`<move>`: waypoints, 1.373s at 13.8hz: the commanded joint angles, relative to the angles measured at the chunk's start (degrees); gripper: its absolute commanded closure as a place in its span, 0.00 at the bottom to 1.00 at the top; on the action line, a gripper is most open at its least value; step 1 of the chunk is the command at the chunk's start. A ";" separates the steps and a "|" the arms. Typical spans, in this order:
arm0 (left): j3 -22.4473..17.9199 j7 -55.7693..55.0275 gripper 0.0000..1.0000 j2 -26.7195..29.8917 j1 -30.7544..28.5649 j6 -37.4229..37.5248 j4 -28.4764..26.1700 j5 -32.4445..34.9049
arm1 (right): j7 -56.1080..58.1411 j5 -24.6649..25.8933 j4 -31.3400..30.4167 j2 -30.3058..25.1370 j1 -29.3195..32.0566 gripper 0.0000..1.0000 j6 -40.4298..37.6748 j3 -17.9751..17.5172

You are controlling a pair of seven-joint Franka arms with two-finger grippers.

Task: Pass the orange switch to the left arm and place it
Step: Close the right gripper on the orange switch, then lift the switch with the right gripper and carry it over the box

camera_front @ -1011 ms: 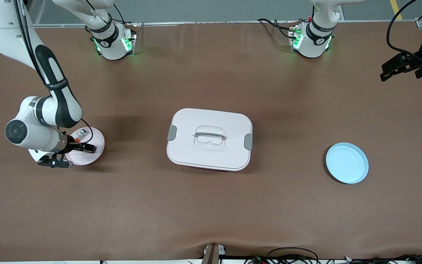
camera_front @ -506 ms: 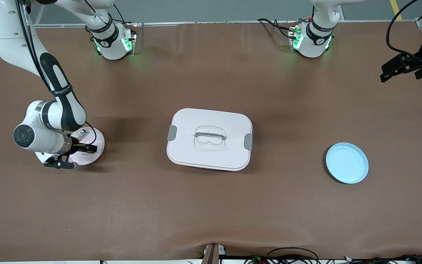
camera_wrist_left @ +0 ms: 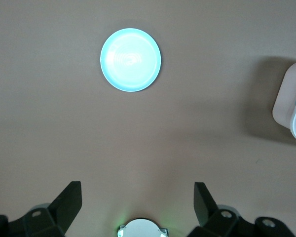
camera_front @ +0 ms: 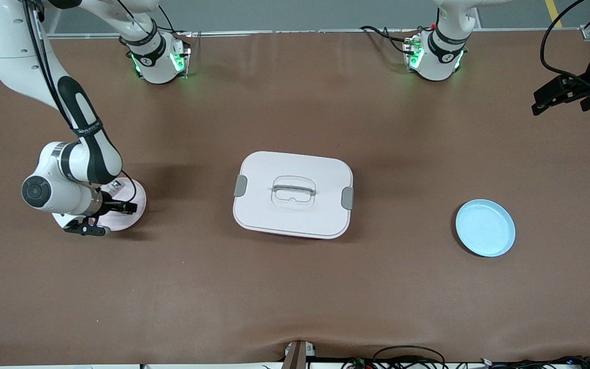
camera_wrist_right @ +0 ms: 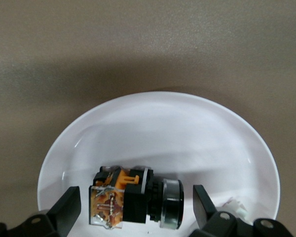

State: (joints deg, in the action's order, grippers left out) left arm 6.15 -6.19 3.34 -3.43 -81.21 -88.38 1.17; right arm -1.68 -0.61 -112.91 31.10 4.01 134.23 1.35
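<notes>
The orange switch (camera_wrist_right: 130, 197), a small black block with an orange and clear end, lies on its side on a white plate (camera_wrist_right: 187, 133) at the right arm's end of the table. My right gripper (camera_wrist_right: 135, 197) is open, low over that plate (camera_front: 133, 197), with one finger on each side of the switch, not touching it. In the front view my right gripper (camera_front: 121, 207) hides the switch. The white box (camera_front: 293, 193) sits at mid table. My left gripper (camera_front: 541, 101) is open and empty, and waits high over the table edge at the left arm's end.
A light blue plate (camera_front: 485, 228) lies toward the left arm's end, also in the left wrist view (camera_wrist_left: 130, 59). A small white-grey piece (camera_front: 116, 184) lies on the white plate beside the switch. The box's corner (camera_wrist_left: 291, 103) shows in the left wrist view.
My right arm has come down a little, keeping its open gripper over the white plate around the switch. The left arm has not moved.
</notes>
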 commanded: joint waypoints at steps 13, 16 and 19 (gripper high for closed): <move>0.71 0.48 0.00 0.00 0.00 -0.97 0.31 0.59 | -0.51 0.08 1.98 -3.05 0.65 0.76 -7.55 -0.65; 0.71 0.48 0.00 0.00 0.00 -0.97 0.31 0.59 | -2.25 0.08 6.45 -7.89 -1.27 0.76 -21.32 -1.00; 0.80 0.48 0.00 0.00 0.00 -0.97 0.23 0.50 | -12.35 -0.01 14.62 -10.18 -5.83 0.76 -38.11 -1.18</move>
State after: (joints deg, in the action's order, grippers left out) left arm 6.56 -6.19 3.31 -3.26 -81.93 -88.42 1.17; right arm -7.95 -0.68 -102.37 22.61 1.49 103.98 0.24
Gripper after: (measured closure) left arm 0.000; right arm 0.273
